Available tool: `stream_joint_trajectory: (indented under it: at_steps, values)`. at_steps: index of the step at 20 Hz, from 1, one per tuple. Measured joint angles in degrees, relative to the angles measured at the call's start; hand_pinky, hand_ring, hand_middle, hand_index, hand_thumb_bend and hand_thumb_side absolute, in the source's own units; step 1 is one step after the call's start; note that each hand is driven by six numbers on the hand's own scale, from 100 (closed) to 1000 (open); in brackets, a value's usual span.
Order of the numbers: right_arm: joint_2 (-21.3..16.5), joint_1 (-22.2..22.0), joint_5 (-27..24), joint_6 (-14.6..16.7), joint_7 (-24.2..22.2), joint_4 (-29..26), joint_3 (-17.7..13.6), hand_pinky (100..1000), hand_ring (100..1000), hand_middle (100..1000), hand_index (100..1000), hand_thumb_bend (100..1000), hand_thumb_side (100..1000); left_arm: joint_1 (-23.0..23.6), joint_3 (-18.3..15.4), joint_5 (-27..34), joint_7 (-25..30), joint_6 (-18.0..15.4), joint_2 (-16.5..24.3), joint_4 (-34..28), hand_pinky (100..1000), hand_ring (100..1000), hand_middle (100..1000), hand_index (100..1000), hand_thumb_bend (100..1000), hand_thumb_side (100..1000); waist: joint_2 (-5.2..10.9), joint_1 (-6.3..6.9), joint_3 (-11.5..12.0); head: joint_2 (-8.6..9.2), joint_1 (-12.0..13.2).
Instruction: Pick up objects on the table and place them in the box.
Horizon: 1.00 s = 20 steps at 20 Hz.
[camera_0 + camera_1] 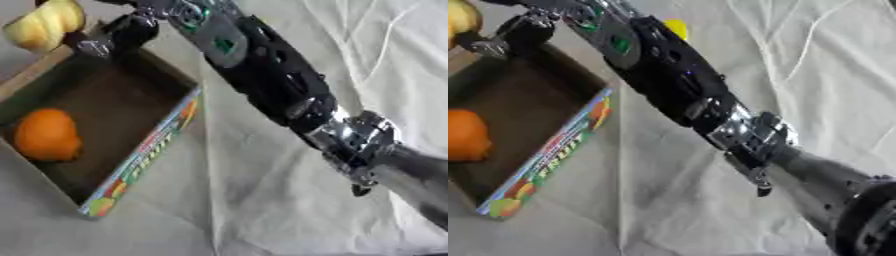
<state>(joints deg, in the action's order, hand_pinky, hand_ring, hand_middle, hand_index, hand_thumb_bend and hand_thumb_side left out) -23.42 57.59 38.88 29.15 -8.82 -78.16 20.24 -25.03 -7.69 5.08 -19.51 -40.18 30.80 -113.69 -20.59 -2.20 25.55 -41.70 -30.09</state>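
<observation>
A cardboard box with a colourful fruit-print side lies at the left, tilted in the view. An orange fruit rests on its floor. My right arm reaches across from the lower right to the upper left. My right hand hovers over the box's far edge, with its fingers curled round a pale yellow ridged object at the top left corner. A small yellow thing peeks out behind the arm on the cloth. My left hand is not in view.
A creased white cloth covers the table around and right of the box. A light cord trails over the cloth at the upper right.
</observation>
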Motion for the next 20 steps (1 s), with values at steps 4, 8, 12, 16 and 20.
stream_joint_trajectory:
  at_steps: [4,8,12,16,20]
  values:
    - [0.1,-1.3,3.3,0.8,1.3,0.9,0.5,713,768,438,549,100,121,0.6,0.0,0.0,-0.1,0.1,0.0,0.0,831,819,769,881,264,228,0.00,-0.01,-0.7,0.00,0.3]
    - [-0.6,-2.9,6.5,2.2,1.0,-0.7,1.4,755,837,536,646,100,245,1.5,0.0,-0.1,-0.1,0.5,0.0,0.0,830,819,768,881,247,239,0.20,-0.07,-1.5,-0.04,1.2]
    - [-1.8,-3.7,9.2,5.9,-4.1,-3.6,2.5,877,1000,818,912,100,219,1.9,-0.1,-0.2,-0.1,0.9,0.0,0.0,830,818,768,881,237,243,0.49,-0.10,-1.8,-0.11,1.4]
    - [-2.1,-3.8,10.3,9.8,-10.1,-5.0,2.0,912,1000,851,944,100,149,2.3,-0.1,-0.2,0.1,1.2,0.0,0.0,830,818,768,881,224,252,0.53,-0.09,-2.0,-0.14,1.5]
    - [-2.2,-3.7,10.4,10.0,-11.0,-5.7,0.8,913,1000,852,949,100,136,2.4,-0.1,-0.2,0.3,1.4,0.0,0.0,831,818,768,881,222,255,0.53,-0.08,-2.1,-0.14,1.5]
